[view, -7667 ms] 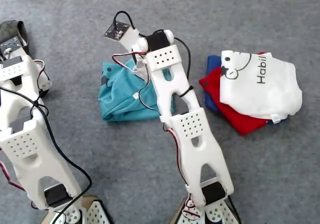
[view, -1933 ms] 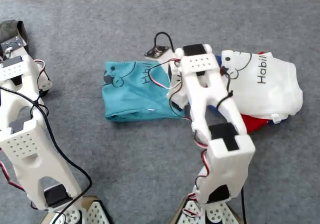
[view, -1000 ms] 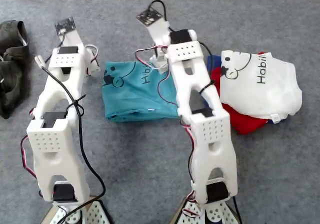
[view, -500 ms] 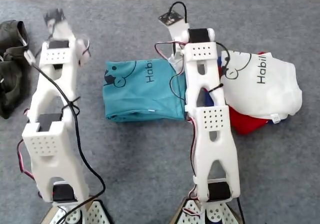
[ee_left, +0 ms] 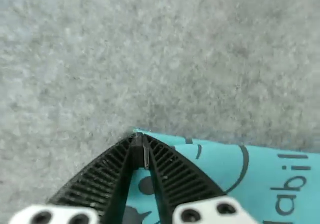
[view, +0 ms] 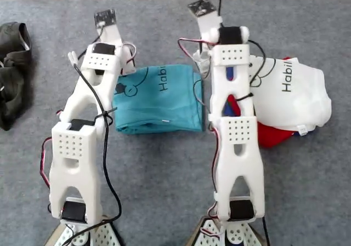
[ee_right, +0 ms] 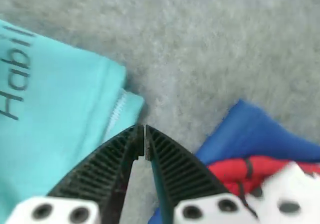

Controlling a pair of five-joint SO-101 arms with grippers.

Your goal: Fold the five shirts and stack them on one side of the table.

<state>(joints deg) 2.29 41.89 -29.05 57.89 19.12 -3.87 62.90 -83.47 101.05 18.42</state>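
2 grippers: at far corners of folded teal shirt (view: 156, 101), mid-table.
L gripper (ee_left: 139, 143): jaws closed at shirt corner; grip on cloth unclear.
R gripper (ee_right: 144, 131): jaws closed, tips just beside other corner.
Stack: white shirt (view: 293, 92) over red shirt (view: 269, 133), blue shirt (ee_right: 250, 129); R side.

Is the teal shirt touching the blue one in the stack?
Apart. The right wrist view shows a strip of bare table between the teal shirt and the blue shirt.

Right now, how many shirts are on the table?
5: a folded teal shirt in the middle; a white shirt atop a red shirt and a blue shirt, right; a crumpled dark shirt, far left.
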